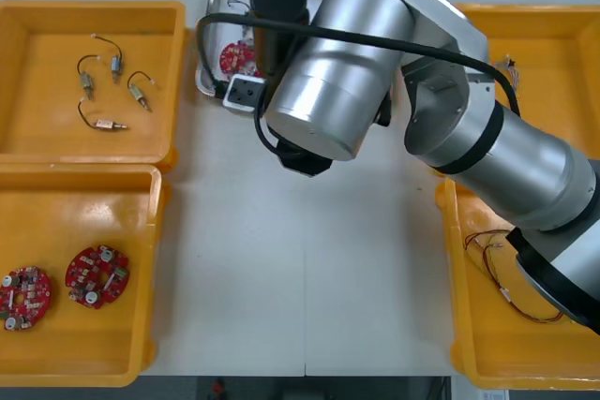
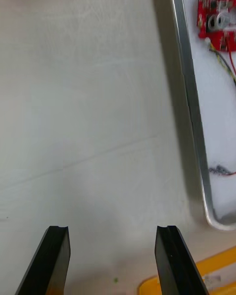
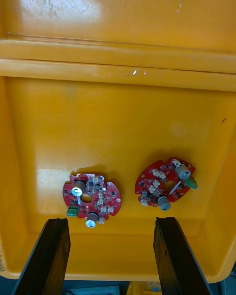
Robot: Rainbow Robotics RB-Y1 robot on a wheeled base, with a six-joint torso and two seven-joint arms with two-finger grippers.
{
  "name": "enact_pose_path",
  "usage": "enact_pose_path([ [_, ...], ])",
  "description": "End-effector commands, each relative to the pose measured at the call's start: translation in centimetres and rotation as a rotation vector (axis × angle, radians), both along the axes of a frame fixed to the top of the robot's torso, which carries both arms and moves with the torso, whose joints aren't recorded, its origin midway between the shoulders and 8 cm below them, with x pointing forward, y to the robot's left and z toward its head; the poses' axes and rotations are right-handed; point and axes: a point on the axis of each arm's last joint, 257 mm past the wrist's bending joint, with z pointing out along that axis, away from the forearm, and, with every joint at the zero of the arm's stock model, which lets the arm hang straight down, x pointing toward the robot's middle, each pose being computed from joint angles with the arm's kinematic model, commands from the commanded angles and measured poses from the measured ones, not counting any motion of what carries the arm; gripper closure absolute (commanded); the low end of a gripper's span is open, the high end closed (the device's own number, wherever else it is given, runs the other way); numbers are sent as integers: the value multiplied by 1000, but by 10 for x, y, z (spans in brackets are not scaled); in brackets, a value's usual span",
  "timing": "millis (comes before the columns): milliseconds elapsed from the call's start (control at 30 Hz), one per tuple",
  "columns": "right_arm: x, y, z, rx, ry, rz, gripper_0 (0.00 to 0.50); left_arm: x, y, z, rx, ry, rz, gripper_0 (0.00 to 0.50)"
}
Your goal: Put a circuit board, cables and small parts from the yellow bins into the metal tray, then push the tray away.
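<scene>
Metal tray (image 2: 189, 93), holding a red circuit board (image 2: 216, 10) and cables (image 2: 220, 61), sits just beside my released right jaws, its long rim running alongside them; my left jaws, also released, hang farther off above a yellow bin (image 3: 118, 113).

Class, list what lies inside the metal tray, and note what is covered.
Inside the metal tray lie a round red circuit board and a red and yellow cable. The right arm covers the rest of the tray in the front view, so more may lie hidden.
</scene>
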Motion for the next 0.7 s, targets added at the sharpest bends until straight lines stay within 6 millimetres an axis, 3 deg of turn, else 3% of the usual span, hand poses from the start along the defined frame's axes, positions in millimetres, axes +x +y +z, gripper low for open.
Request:
enact_pose_path([
  [33, -5, -29, 11, 144, 19, -171, 0, 9, -2, 19, 85, -44, -117, 0],
  [300, -3, -62, 24, 384, 34, -359, 0, 9, -2, 19, 85, -44, -117, 0],
  [533, -1, -120, 34, 547, 8, -527, 0, 9, -2, 19, 85, -44, -117, 0],
  [700, -4, -165, 27, 608, 2, -646, 0, 9, -2, 19, 85, -44, -117, 0],
])
